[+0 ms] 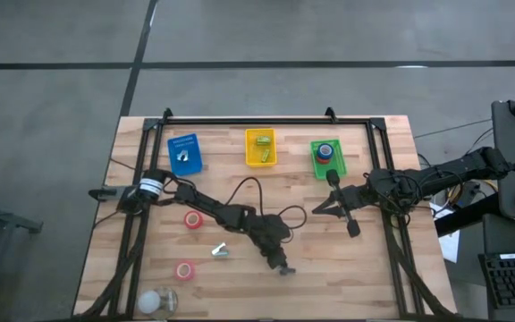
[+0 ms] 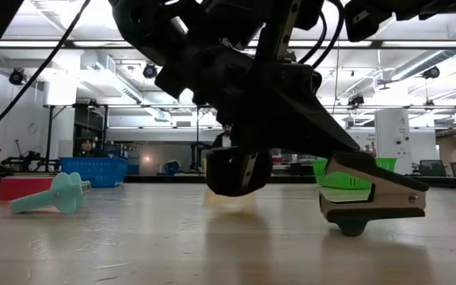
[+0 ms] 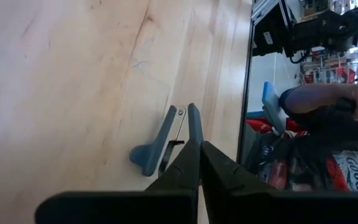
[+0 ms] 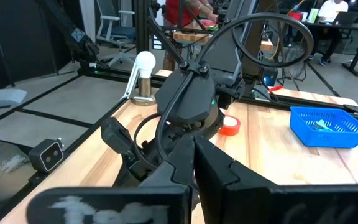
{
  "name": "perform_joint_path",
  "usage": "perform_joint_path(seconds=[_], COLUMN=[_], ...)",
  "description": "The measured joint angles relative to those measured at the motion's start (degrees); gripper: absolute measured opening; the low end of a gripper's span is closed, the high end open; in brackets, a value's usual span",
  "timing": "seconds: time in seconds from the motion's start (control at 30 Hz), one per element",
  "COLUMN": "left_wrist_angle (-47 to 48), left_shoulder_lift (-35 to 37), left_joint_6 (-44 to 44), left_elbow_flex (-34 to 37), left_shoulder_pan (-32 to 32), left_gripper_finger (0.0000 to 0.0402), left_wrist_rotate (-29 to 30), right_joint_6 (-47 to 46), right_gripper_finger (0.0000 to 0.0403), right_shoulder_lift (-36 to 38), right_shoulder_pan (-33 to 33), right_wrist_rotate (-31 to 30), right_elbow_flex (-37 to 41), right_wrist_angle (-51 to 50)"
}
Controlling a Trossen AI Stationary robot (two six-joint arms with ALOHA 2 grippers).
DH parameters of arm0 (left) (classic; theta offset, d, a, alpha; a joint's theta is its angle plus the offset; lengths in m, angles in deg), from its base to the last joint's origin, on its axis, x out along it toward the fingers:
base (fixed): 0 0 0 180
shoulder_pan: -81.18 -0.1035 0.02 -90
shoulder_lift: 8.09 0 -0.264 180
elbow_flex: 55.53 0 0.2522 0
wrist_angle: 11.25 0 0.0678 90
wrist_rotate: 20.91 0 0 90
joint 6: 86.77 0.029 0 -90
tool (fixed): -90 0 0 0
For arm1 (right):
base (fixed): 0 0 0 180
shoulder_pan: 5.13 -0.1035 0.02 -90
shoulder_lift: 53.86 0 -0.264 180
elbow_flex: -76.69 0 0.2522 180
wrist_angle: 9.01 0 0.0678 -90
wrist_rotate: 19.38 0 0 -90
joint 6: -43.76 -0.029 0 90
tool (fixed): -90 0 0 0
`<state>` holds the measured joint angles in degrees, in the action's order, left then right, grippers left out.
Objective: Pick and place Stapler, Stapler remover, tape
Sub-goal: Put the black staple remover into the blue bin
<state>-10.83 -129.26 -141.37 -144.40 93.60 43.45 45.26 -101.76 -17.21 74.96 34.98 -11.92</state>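
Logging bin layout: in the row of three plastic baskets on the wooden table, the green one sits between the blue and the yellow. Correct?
Not quite. The yellow plastic basket is the middle one, with the blue plastic basket on one side and the green plastic basket on the other. The high view shows the row.

The high view looks straight down on the whole wooden table (image 1: 266, 268), with the left gripper (image 1: 283, 267) near mid-frame and the right gripper (image 1: 353, 229) beside it.

The low view sits at tabletop level, very close to the left gripper (image 2: 240, 170), facing across the table into the room.

The left wrist view looks past its own fingers (image 3: 185, 168) at nearby bare tabletop.

The right wrist view faces along the table toward the left arm, sharing the blue basket (image 4: 328, 124) with the high view.
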Motion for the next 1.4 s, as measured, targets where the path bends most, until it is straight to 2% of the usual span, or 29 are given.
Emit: perform_joint_path(seconds=[0.3, 0.53, 0.7, 0.97, 1.23, 1.3, 1.4], left_wrist_angle=[1.6, 13.0, 28.4, 52.2, 74.1, 78.5, 82.1], left_shoulder_lift=[1.8, 6.7, 11.9, 21.6, 29.7, 31.0, 33.1], left_joint_6=[1.8, 7.5, 11.8, 12.5, 3.6, 0.2, -4.8], left_elbow_flex=[0.1, 0.3, 0.5, 0.5, 1.2, 2.4, 5.5], left_shoulder_pan=[-1.8, -2.6, -3.1, -3.4, -3.6, -4.1, -5.6], left_gripper_finger=[0.0003, 0.0002, 0.0003, 0.0003, 0.0004, 0.0004, 0.0002], left_wrist_rotate=[0.2, 6.4, 16.3, 37.6, 62.6, 66.1, 67.3], right_joint_6=[-0.2, -0.3, -0.3, -0.5, -0.5, -0.5, -0.5], right_gripper_finger=[0.0008, 0.0008, 0.0008, 0.0008, 0.0008, 0.0008, 0.0008], right_shoulder_lift=[0.0, 0.0, 0.0, 0.0, 0.0, 0.0, 0.0], right_shoulder_pan=[0.0, 0.0, 0.0, 0.0, 0.0, 0.0, 0.0], right_wrist_rotate=[0.0, 0.0, 0.0, 0.0, 0.0, 0.0, 0.0], right_elbow_flex=[0.0, 0.0, 0.0, 0.0, 0.0, 0.0, 0.0], right_wrist_angle=[-0.1, -0.6, -0.8, -0.5, 0.0, 0.1, 0.1])
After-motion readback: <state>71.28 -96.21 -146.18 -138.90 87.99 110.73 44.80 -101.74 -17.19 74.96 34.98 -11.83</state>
